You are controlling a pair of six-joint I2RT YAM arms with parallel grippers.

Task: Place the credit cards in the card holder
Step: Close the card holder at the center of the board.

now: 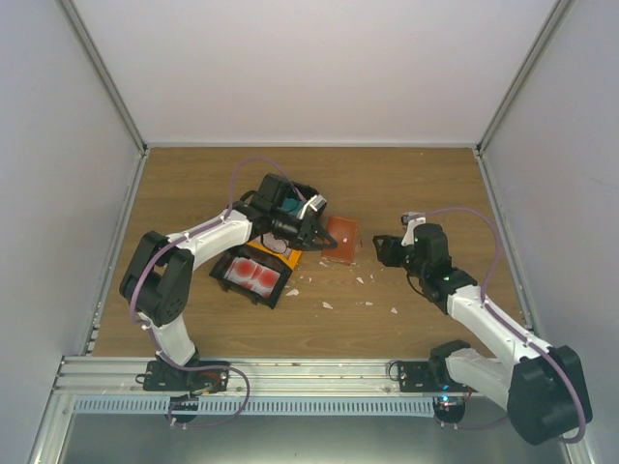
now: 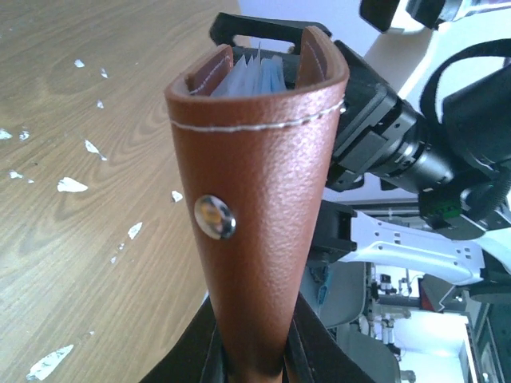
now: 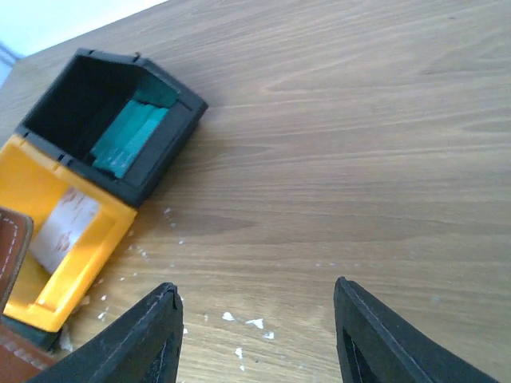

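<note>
Gripping the card holder [image 2: 255,199] with my left pincer [image 1: 319,235], clenched on its narrow end, open mouth pointing away; right pincer [image 3: 255,319] released, empty over desk [image 3: 359,120], near holder; teal credit cards [image 3: 132,136] in black bin [image 3: 60,104]

1. No text, brand, number or sign can be read in any view.
2. The pale card [image 3: 68,227] in the yellow bin [image 3: 32,183], at the left of the right wrist view, carries reddish print that is too blurred to read.
3. The red-and-white cards [image 1: 256,273] in the near black bin [image 1: 276,295], seen from the top, show markings too small to make out.
4. The card holder [image 2: 255,207], close in the left wrist view, has a metal snap [image 2: 215,217] on its brown face with nothing legible on it.
5. The teal cards [image 3: 132,136] in the far black bin [image 3: 172,132] show no legible print.
</note>
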